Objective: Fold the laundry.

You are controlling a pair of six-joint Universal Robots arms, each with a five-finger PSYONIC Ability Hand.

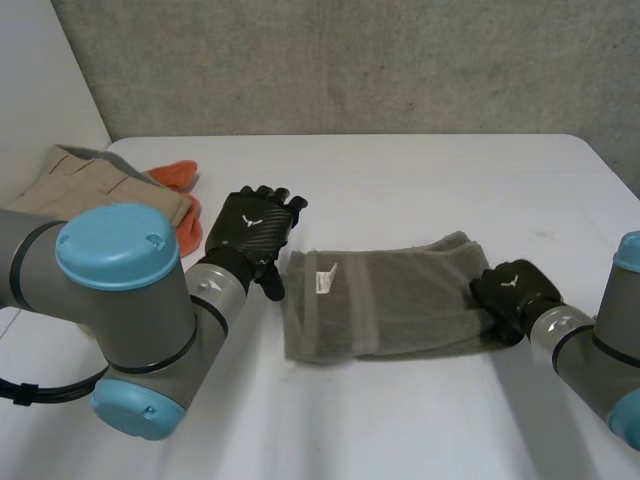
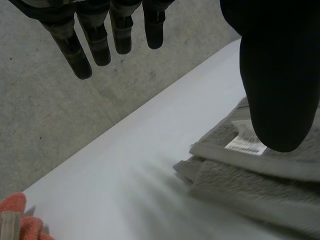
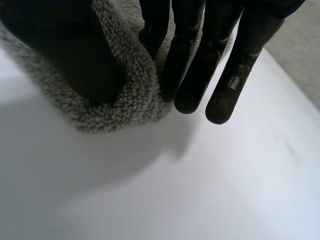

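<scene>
The towel (image 1: 385,295), grey and folded into a long band, lies across the middle of the table (image 1: 420,180). Its white label (image 1: 326,278) faces up near the left end. The table is white and matte, and a grey concrete wall (image 1: 350,60) stands behind its far edge. At the far left of the table lie a beige garment (image 1: 90,180) and an orange cloth (image 1: 178,185), both well apart from the towel.

The head view takes in the whole towel, with a hand at each end. The left wrist view brings out the stacked layers at the label corner, and a piece of the orange cloth beyond a stretch of bare table. The right wrist view brings out the looped pile of the towel's right edge, which is rolled over on itself.

The left hand (image 1: 250,230) hovers just beside the towel's left end. Its fingers (image 2: 95,40) are straight and spread apart, off the cloth, and its thumb (image 2: 277,75) is just short of the towel's left edge. The thumb does not touch the towel. The right hand (image 1: 512,290) is at the towel's right end. There the rolled edge is pinched between thumb and fingers, and the fingertips reach past it over bare table.
</scene>
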